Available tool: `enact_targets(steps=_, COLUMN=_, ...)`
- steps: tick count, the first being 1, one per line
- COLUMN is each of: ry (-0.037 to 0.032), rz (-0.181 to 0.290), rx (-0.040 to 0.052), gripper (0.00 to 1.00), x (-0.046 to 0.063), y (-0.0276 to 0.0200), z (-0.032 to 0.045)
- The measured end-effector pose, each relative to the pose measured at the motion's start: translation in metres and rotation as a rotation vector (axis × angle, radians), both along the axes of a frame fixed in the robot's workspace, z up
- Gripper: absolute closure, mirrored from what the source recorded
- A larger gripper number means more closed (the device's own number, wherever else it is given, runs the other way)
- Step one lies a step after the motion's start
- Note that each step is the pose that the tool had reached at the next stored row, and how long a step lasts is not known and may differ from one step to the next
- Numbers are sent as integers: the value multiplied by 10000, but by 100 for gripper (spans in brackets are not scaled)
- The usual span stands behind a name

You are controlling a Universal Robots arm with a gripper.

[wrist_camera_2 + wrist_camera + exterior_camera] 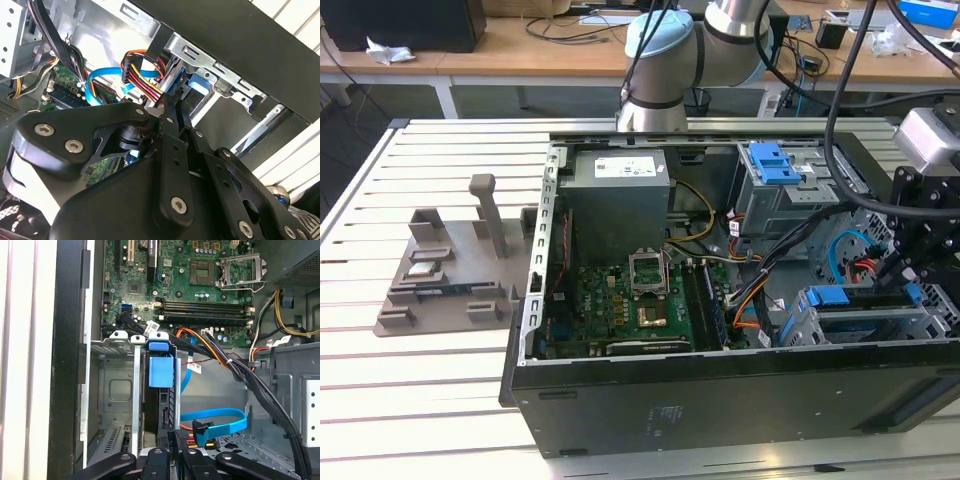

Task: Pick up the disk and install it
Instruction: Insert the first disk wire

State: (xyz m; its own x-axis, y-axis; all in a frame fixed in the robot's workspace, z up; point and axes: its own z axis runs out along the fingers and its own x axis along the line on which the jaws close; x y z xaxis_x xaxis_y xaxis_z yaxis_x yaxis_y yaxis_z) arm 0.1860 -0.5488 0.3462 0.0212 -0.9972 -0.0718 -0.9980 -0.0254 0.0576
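Disk (161, 371) with its blue rail stands edge-up in the drive cage (116, 390) at the case's near right corner, seemingly being seated. Clenched on its end, the end effector (176, 442) reaches down into the open computer case (720, 400); I judge insertion nearly complete. Finishing calls for a straight push along the cage slot, clear of the blue cable (220, 421). Arm's wrist hangs over the case's right end.
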Motion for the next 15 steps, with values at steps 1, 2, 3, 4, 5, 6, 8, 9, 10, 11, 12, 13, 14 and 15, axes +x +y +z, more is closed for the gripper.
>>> enact_targets(steps=1, ry=0, rz=0, rx=-2, gripper=84, x=0, y=-5, z=-2)
enact_targets(steps=2, ry=-1, rz=0, rx=-4, gripper=84, x=0, y=-9, z=-3)
enact_targets(steps=3, ry=0, rz=0, rx=-2, gripper=84, x=0, y=-13, z=-7)
enact_targets(steps=4, ry=1, rz=0, rx=1, gripper=84, x=0, y=-15, z=-11)
enact_targets(steps=5, ry=0, rz=0, rx=-2, gripper=84, x=0, y=-18, z=-12)
enact_targets(steps=6, ry=0, rz=0, rx=-3, gripper=84, x=0, y=-19, z=-13)
enact_targets(steps=8, ry=0, rz=0, rx=-6, gripper=84, x=0, y=-20, z=-17)
enact_targets(steps=9, ry=0, rz=0, rx=-4, gripper=84, x=0, y=-20, z=-24)
enact_targets(steps=10, ry=1, rz=0, rx=-4, gripper=84, x=0, y=-20, z=-28)
enact_targets(steps=11, ry=2, rz=0, rx=-6, gripper=84, x=0, y=-20, z=-32)
enact_targets(steps=12, ry=1, rz=1, rx=0, gripper=84, x=0, y=-19, z=-38)
enact_targets(steps=13, ry=3, rz=0, rx=6, gripper=84, x=0, y=-20, z=-45)
enact_targets(steps=14, ry=3, rz=0, rx=-1, gripper=84, x=0, y=-20, z=-46)
enact_targets(steps=15, ry=3, rz=0, rx=-2, gripper=84, x=0, y=-20, z=-47)
